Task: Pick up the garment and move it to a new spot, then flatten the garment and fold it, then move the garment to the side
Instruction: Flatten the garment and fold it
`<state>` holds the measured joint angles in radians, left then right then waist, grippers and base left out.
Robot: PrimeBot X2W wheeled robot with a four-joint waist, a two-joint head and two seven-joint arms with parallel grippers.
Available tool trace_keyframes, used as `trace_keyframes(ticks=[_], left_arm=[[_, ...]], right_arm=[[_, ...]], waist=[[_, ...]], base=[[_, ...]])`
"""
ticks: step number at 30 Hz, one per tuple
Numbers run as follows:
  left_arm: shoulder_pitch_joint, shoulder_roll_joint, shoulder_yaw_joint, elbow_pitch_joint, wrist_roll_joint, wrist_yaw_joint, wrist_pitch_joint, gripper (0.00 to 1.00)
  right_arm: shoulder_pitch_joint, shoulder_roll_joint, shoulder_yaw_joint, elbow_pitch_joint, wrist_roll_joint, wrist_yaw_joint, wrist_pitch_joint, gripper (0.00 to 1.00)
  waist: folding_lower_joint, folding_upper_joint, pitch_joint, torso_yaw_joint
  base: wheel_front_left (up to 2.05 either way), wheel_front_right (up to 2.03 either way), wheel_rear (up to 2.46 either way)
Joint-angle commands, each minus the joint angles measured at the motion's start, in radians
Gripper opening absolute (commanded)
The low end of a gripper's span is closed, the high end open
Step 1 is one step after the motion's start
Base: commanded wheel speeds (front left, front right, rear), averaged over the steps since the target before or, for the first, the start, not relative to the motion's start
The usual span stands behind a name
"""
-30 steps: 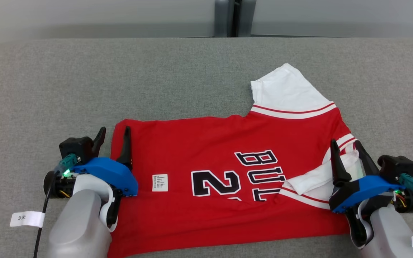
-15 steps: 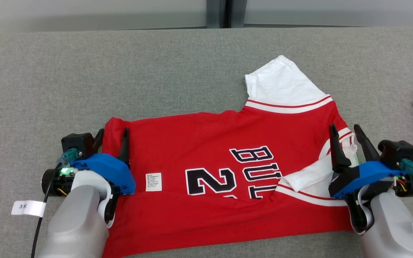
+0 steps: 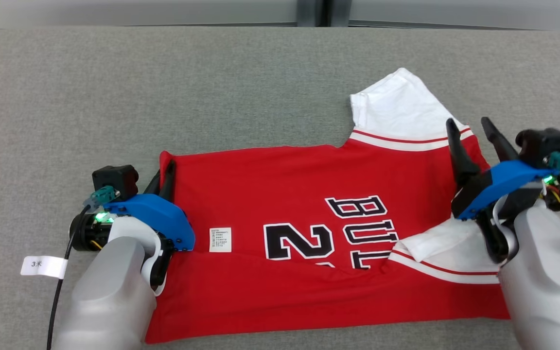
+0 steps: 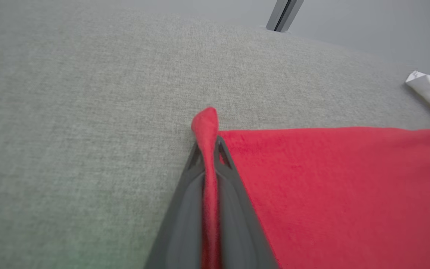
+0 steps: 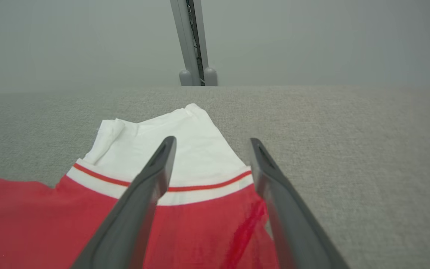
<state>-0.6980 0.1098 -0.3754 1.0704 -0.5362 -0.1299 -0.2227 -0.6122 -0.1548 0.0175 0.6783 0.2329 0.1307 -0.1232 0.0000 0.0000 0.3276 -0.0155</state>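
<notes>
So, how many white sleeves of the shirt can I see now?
2. One sleeve lies spread on the grey surface, at the far edge of the shirt. The other sleeve is folded onto the red front, partly hidden by the right arm.

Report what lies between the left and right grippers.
Head view: the red jersey spans that stretch, its corner pinched in the left gripper, the right gripper open.
</notes>
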Motion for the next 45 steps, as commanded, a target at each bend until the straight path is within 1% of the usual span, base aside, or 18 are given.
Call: trace_keyframes(ticks=[1,6,10,15,18,23,24,25,26,27,30,33,37,42,44,45], left_arm=[[-0.009,0.011,-0.007,-0.001,-0.008,-0.001,-0.007,0.0],[-0.035,0.015,-0.042,-0.041,-0.012,-0.001,-0.033,0.0],[-0.052,-0.003,-0.078,-0.075,-0.011,-0.001,-0.04,0.0],[-0.072,-0.028,-0.126,-0.116,-0.018,-0.001,-0.043,0.0],[-0.084,-0.037,-0.15,-0.146,-0.019,-0.001,-0.044,0.0],[-0.096,-0.046,-0.181,-0.187,-0.028,-0.001,-0.043,0.0],[-0.096,-0.048,-0.191,-0.196,-0.033,-0.001,-0.043,0.0],[-0.096,-0.049,-0.195,-0.199,-0.037,-0.001,-0.043,0.0],[-0.098,-0.05,-0.197,-0.203,-0.036,-0.001,-0.043,0.0],[-0.099,-0.05,-0.197,-0.208,-0.041,-0.001,-0.043,0.0],[-0.099,-0.05,-0.188,-0.218,-0.041,-0.001,-0.043,0.0],[-0.084,-0.039,-0.153,-0.236,-0.03,-0.001,-0.043,0.0],[-0.052,-0.031,-0.096,-0.276,0.004,0.006,-0.043,0.0],[0.011,-0.022,-0.035,-0.303,0.05,0.007,-0.043,0.0],[0.023,-0.019,-0.026,-0.306,0.058,0.007,-0.043,0.0],[0.053,-0.01,-0.004,-0.311,0.076,0.007,-0.043,0.0]], right_arm=[[-0.024,-0.008,-0.003,0.009,0.008,0.0,0.013,1.0],[-0.119,-0.031,-0.002,0.064,-0.015,0.0,0.119,1.0],[-0.219,-0.058,-0.024,0.142,-0.046,0.0,0.233,1.0],[-0.333,-0.088,-0.065,0.234,-0.078,0.0,0.336,1.0],[-0.385,-0.101,-0.085,0.274,-0.096,0.0,0.371,1.0],[-0.441,-0.117,-0.115,0.331,-0.145,0.0,0.396,1.0],[-0.449,-0.101,-0.122,0.364,-0.156,0.0,0.425,0.6],[-0.452,-0.094,-0.122,0.375,-0.159,0.0,0.43,0.28],[-0.454,-0.089,-0.12,0.379,-0.164,0.0,0.425,0.0],[-0.457,-0.087,-0.118,0.382,-0.165,0.0,0.419,0.0],[-0.471,-0.103,-0.139,0.36,-0.181,0.0,0.336,0.0],[-0.472,-0.104,-0.174,0.341,-0.193,0.0,0.229,0.0],[-0.453,-0.089,-0.211,0.326,-0.2,0.0,0.09,0.0],[-0.394,-0.057,-0.197,0.309,-0.144,0.0,-0.041,0.0],[-0.374,-0.048,-0.183,0.3,-0.126,0.0,-0.061,0.0],[-0.326,-0.037,-0.154,0.271,-0.077,0.0,-0.092,0.0]], waist=[[0.0,0.0,0.006,0.01],[0.0,0.0,0.025,0.041],[0.0,0.0,0.051,0.08],[0.0,0.0,0.095,0.138],[0.0,0.0,0.121,0.167],[0.0,0.0,0.15,0.198],[0.0,0.0,0.155,0.204],[0.0,0.0,0.157,0.205],[0.0,0.0,0.159,0.206],[0.0,0.0,0.161,0.206],[0.0,0.0,0.162,0.202],[0.0,0.0,0.155,0.191],[0.0,0.0,0.133,0.169],[0.0,0.0,0.08,0.129],[0.0,0.0,0.068,0.119],[0.0,0.0,0.045,0.098]], base=[[0.0,0.0,0.0],[0.0,0.0,0.0],[0.0,0.0,0.0],[0.0,0.0,0.0],[0.0,0.0,0.0],[0.0,0.0,0.0],[0.0,0.0,0.0],[0.0,0.0,0.0],[0.0,0.0,0.0],[0.0,0.0,0.0],[0.0,0.0,0.0],[0.0,0.0,0.0],[0.0,0.0,0.0],[0.0,0.0,0.0],[0.0,0.0,0.0],[0.0,0.0,0.0]])
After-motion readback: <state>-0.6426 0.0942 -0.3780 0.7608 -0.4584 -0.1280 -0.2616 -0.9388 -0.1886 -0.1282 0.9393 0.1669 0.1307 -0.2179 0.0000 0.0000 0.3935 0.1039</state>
